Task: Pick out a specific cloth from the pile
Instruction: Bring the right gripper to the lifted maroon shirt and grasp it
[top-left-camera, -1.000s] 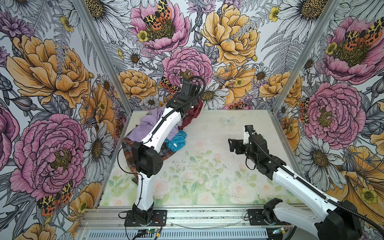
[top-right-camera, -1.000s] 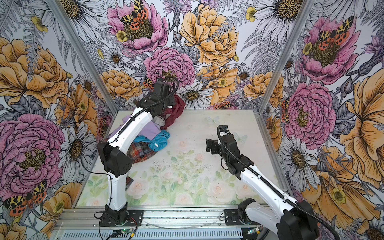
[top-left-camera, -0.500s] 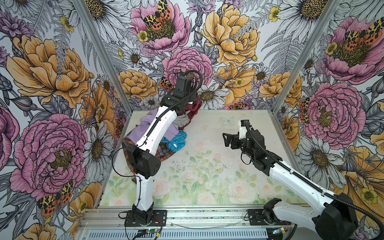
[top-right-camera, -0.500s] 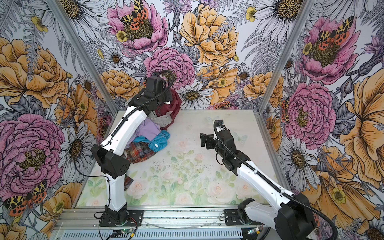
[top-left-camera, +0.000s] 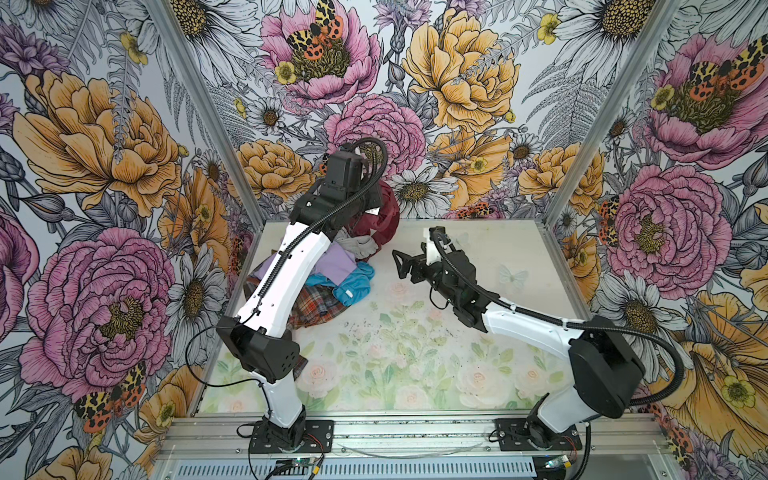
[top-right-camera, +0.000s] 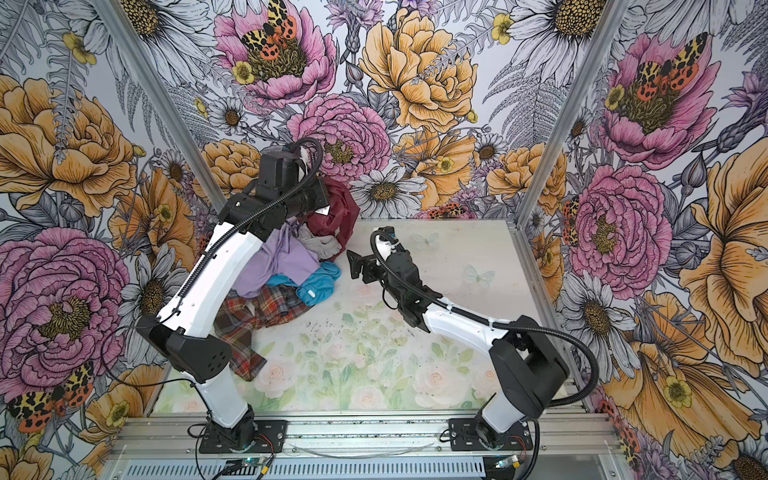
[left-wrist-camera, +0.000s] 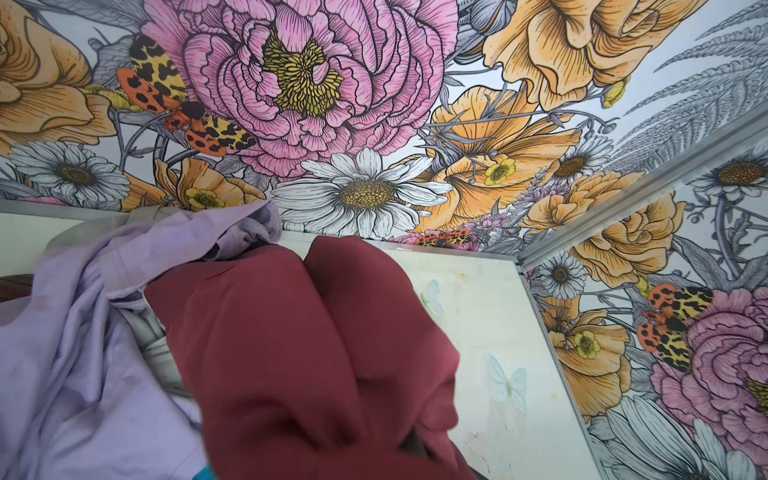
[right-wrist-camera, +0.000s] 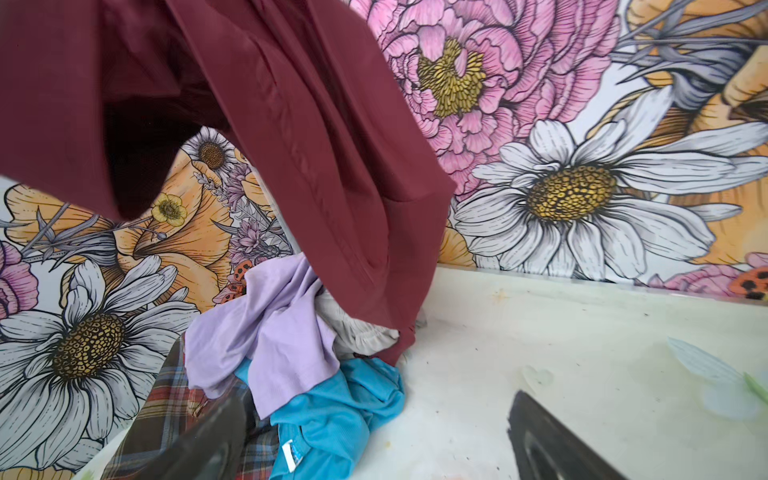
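Maroon plain fabric cloth with small white label, hoisted higher above the pile of lilac, turquoise, plaid and pale-grey garments, lower hem trailing there; we judge extraction nearly done. Left gripper clamped on it; right gripper, now closer, spread wide, empty. Rose-printed table; floral-papered walls.

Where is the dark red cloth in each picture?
Top view: the dark red cloth hangs at the back, near the middle.
Top view: it hangs at the back, left of centre.
Left wrist: it fills the lower middle.
Right wrist: it drapes from the top left.
Landmark: the lilac garment, close by in every view.
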